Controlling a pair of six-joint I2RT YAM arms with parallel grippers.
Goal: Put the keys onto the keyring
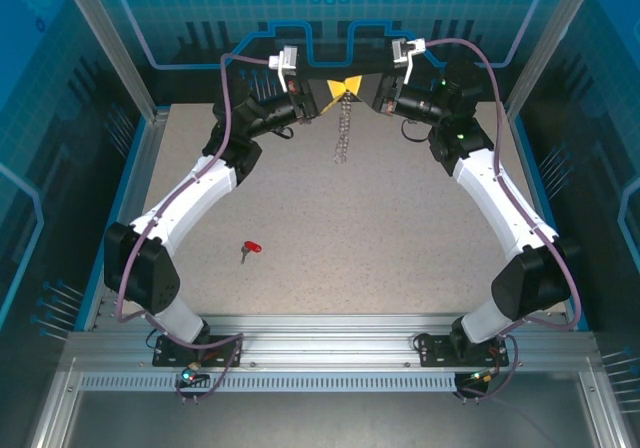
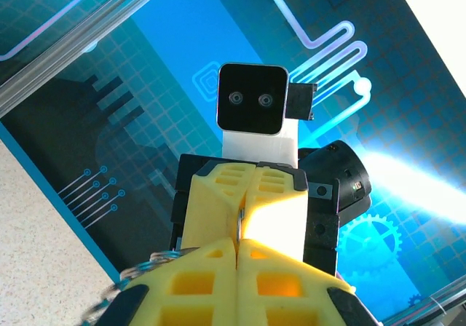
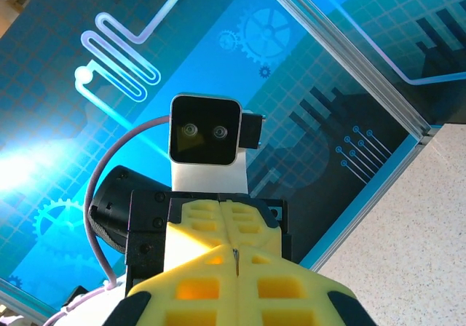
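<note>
Left arm's base (image 1: 190, 346) sits closest, on the near rail. Red-headed key (image 1: 250, 250) lies flat on the surface (image 1: 400, 268), well apart from both jaws, off to their left and back toward the bases (nothing touches it). Left gripper (image 1: 340, 87) is at the far edge, jaws fully closed, yellow fingers (image 2: 193, 282) pressed flat together. A thin metal sliver shows in the seam at the tips. Keyring (image 1: 343, 133) is pinched where the two sets of jaws meet tip to tip. Its row of silver rings dangles straight below them (can't tell if the lowest ring reaches the surface). Right gripper (image 1: 351, 86) faces the left one head-on, jaws closed tight too, on the same keyring.
</note>
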